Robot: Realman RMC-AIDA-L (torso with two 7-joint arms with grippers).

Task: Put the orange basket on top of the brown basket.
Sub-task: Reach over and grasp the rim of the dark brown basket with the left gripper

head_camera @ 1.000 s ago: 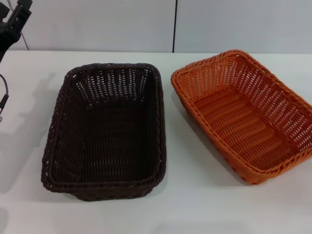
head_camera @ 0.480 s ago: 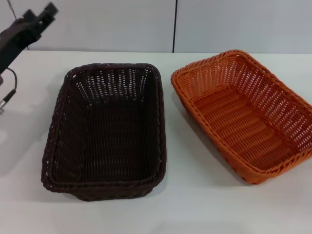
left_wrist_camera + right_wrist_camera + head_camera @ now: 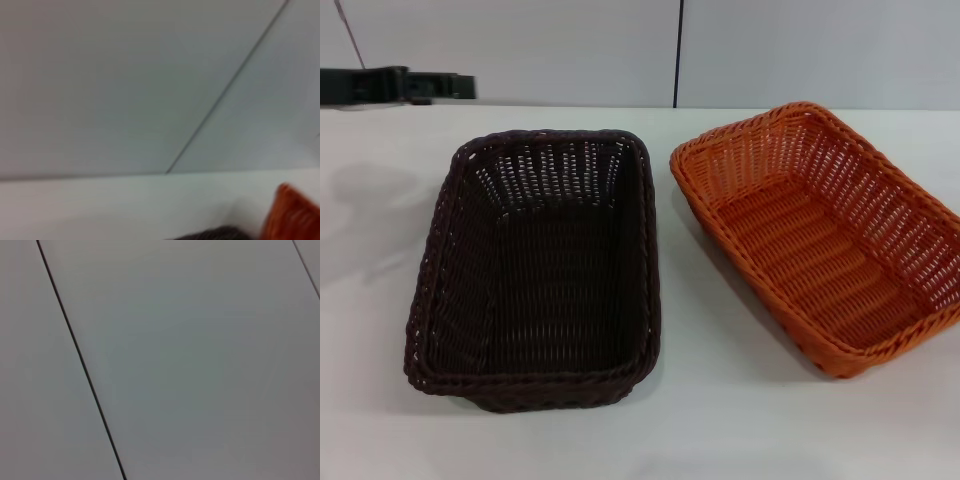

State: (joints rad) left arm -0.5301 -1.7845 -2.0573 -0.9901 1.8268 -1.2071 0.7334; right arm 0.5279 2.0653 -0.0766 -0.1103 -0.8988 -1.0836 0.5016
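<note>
The brown basket (image 3: 535, 270) stands empty on the white table, left of centre. The orange basket (image 3: 820, 235) stands empty on the table to its right, turned at an angle, a small gap between the two. My left gripper (image 3: 458, 87) hangs level above the table's far left edge, behind the brown basket's far left corner, pointing right and touching nothing. The left wrist view shows a corner of the orange basket (image 3: 292, 215) and a sliver of the brown basket's rim (image 3: 215, 234). My right gripper is out of view.
The white table (image 3: 720, 420) runs to a grey panelled wall (image 3: 800, 50) with a dark vertical seam behind the baskets. The right wrist view shows only wall panels (image 3: 190, 360).
My left arm has swung down and to the right, from tilted upward at the left edge to lying level with its tip near the brown basket's far corner. The baskets have not moved.
</note>
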